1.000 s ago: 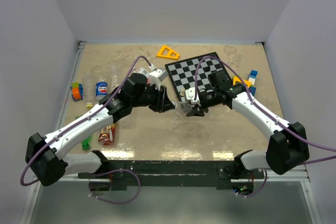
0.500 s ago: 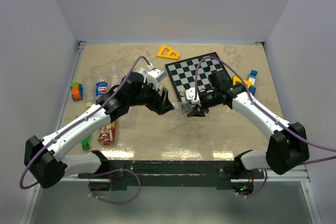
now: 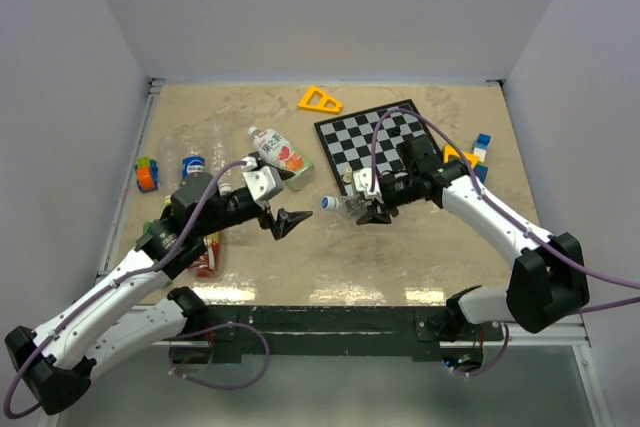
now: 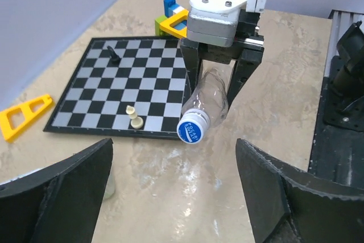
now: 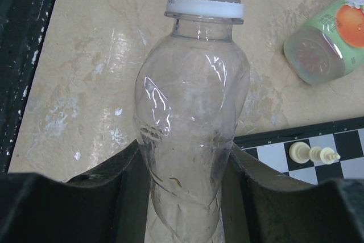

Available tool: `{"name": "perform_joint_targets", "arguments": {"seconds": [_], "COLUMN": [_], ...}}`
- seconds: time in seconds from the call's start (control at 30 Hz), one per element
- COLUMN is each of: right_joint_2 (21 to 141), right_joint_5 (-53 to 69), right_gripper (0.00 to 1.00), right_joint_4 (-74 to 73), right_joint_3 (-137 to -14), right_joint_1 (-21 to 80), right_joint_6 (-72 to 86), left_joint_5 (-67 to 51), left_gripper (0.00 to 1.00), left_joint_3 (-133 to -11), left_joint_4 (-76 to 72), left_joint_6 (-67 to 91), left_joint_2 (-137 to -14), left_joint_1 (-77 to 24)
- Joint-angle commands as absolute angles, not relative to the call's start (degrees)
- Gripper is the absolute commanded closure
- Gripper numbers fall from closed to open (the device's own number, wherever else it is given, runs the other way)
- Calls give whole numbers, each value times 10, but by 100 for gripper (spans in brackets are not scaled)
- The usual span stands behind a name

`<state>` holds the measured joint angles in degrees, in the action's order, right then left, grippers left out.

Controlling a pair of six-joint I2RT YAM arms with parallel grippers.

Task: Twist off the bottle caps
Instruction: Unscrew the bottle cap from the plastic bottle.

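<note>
Mid-way through the unscrewing step on one clear bottle (image 3: 350, 204). Holding the left gripper (image 3: 285, 219) spread wide and empty, just short of the bottle cap (image 3: 328, 203) and not touching it. Straight ahead of those open fingers, finding the cap blue-printed on top and seated on the neck above its ring, so judging it not yet off. Further right, pinching the bottle's body in the right gripper (image 3: 365, 209), fingers pressed against the clear plastic, neck aimed at the left gripper. Not resting on the counter (image 3: 400, 267) but lifted well clear.

Next, by judgement: needs moving the left gripper forward to straddle the cap, closing on its rim, then twisting while bracing the body with the right gripper. Calls for lining up square with the neck; risks slipping off so small a cap or denting the thin wall.

Around: left of the left gripper, a cola bottle (image 3: 193, 167), with a red-yellow labelled bottle (image 3: 207, 257) and a green bottle (image 3: 165, 269) nearer its arm. Beyond the left gripper, a capped juice bottle (image 3: 280, 154) on its side. Beyond the right gripper, a chessboard (image 3: 385, 142) with pale chess pieces (image 4: 133, 118) near the held bottle. Further off, a yellow triangle (image 3: 320, 100); right of the right gripper, coloured blocks (image 3: 478, 152). Nothing between open fingers and cap.
</note>
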<state>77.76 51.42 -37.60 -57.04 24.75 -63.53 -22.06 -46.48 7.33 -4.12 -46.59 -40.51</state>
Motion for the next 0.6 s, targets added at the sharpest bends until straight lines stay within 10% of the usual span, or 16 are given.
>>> {"name": "perform_joint_targets", "arguments": {"seconds": [0.0,0.57], "right_joint_2": [766,763], "right_joint_5": [524,541], "right_gripper": [100,100], "right_joint_4": [-368,-380], "right_joint_3": [-561,-547], "right_joint_1": [249,249], "right_joint_6": [-649,-699], "left_joint_5": [-229,-309], "left_gripper": [5,5], "left_joint_3": [-408,-381], "left_joint_4": [-64,-68], "left_joint_6": [-141,-229], "left_joint_2": [-425,-474], "left_joint_1": [-401,-403]}}
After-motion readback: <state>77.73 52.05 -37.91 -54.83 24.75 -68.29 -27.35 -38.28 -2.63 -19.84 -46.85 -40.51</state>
